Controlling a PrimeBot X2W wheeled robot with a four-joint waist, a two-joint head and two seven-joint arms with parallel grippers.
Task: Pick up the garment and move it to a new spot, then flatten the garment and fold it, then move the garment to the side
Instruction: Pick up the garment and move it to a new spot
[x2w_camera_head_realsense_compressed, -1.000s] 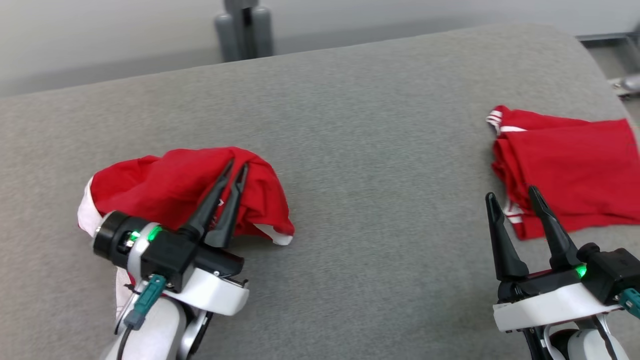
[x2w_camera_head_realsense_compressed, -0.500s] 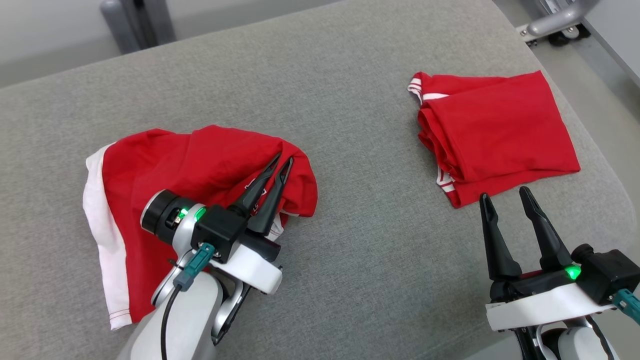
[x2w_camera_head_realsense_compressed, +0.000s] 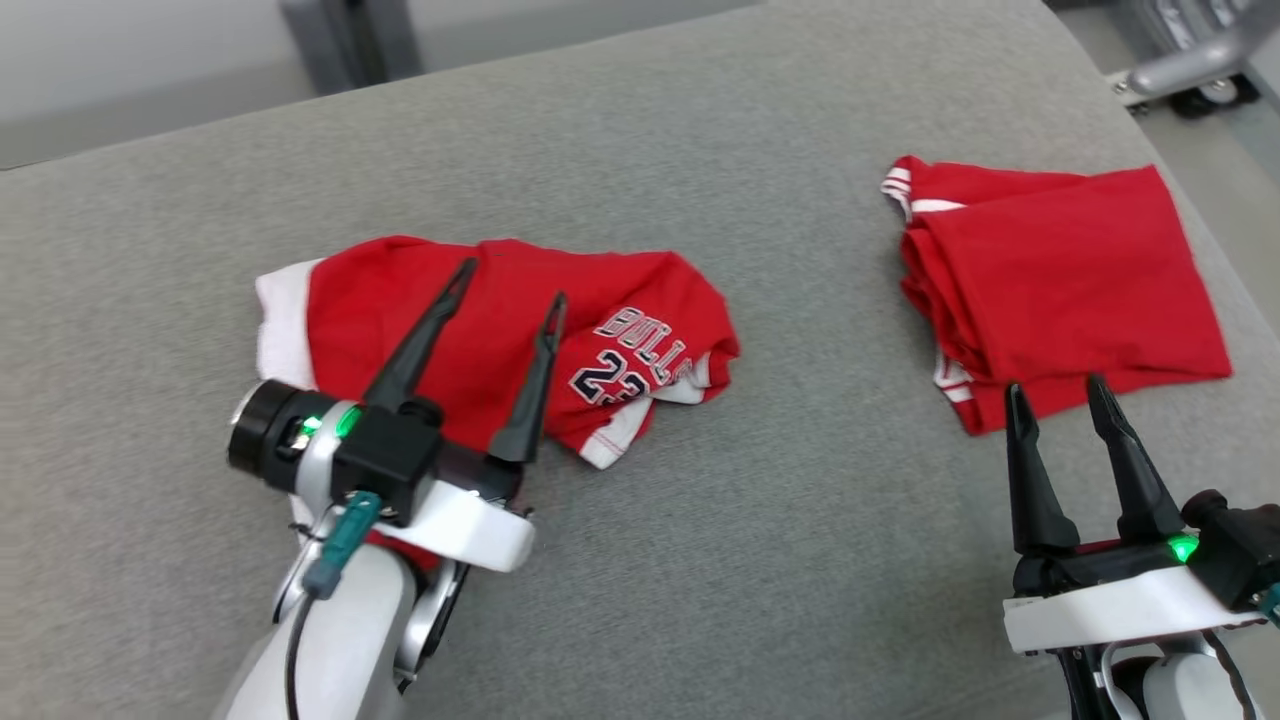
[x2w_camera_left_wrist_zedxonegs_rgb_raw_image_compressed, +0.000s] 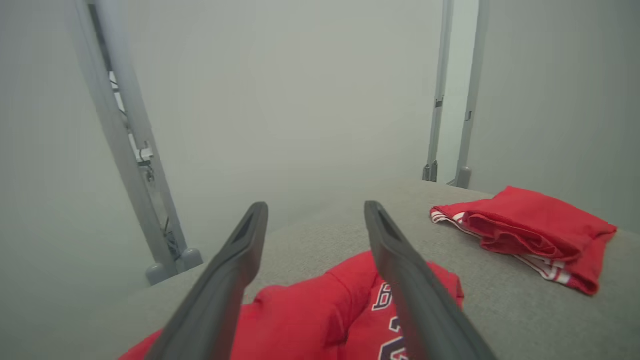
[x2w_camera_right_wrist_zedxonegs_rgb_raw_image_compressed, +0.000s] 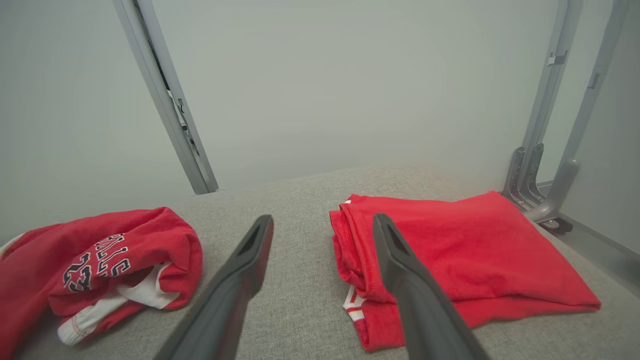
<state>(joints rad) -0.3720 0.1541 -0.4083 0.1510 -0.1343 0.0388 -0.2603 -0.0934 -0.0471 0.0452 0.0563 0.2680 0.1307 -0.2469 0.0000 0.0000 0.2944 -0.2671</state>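
Note:
The garment (x2w_camera_head_realsense_compressed: 640, 335), a crumpled red jersey with white trim and dark lettering, lies on the grey padded table (x2w_camera_head_realsense_compressed: 800, 560) at centre left. My left gripper (x2w_camera_head_realsense_compressed: 512, 282) hovers over its left part, open, with nothing between the fingers. The left wrist view has the left gripper (x2w_camera_left_wrist_zedxonegs_rgb_raw_image_compressed: 315, 207) spread above the garment (x2w_camera_left_wrist_zedxonegs_rgb_raw_image_compressed: 310, 310). My right gripper (x2w_camera_head_realsense_compressed: 1056, 387) stands open at the lower right, empty, just short of a folded red garment (x2w_camera_head_realsense_compressed: 1060, 270). In the right wrist view the right gripper (x2w_camera_right_wrist_zedxonegs_rgb_raw_image_compressed: 323, 220) points between the jersey (x2w_camera_right_wrist_zedxonegs_rgb_raw_image_compressed: 100, 260) and the folded garment (x2w_camera_right_wrist_zedxonegs_rgb_raw_image_compressed: 450, 245).
The table's rounded right edge runs close behind the folded garment. Grey metal frame posts (x2w_camera_head_realsense_compressed: 350, 40) stand beyond the far edge, and a wheeled frame foot (x2w_camera_head_realsense_compressed: 1190, 80) is on the floor at the upper right. Bare cloth lies between the two garments.
My left gripper has opened and let go of the jersey, which now lies slumped on the table with its lettering showing. The head camera has shifted. The right gripper stays open.

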